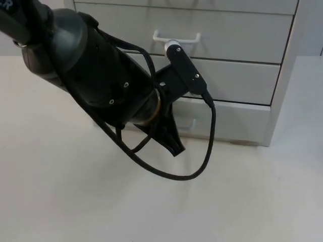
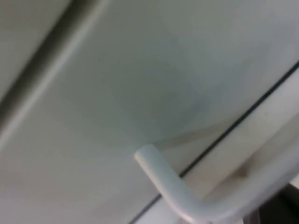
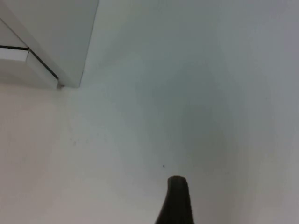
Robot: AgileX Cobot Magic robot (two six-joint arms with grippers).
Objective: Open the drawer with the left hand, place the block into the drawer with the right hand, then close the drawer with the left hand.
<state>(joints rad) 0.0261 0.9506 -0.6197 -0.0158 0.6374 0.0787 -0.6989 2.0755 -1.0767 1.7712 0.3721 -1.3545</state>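
Note:
A white drawer cabinet (image 1: 237, 45) stands at the back of the table. Its bottom drawer (image 1: 227, 121) sticks out a little from the cabinet front. My left gripper (image 1: 174, 138) is right in front of a drawer above it, at its handle. In the left wrist view the white handle (image 2: 180, 198) is very close, standing off the drawer front (image 2: 140, 93). My right gripper (image 3: 175, 205) waits over bare white table to the right of the cabinet corner (image 3: 60, 51).
The drawer above carries a white bar handle (image 1: 176, 38). The left arm (image 1: 91, 65) covers much of the cabinet's left half. White table top (image 1: 242, 201) spreads in front of the cabinet and to its right.

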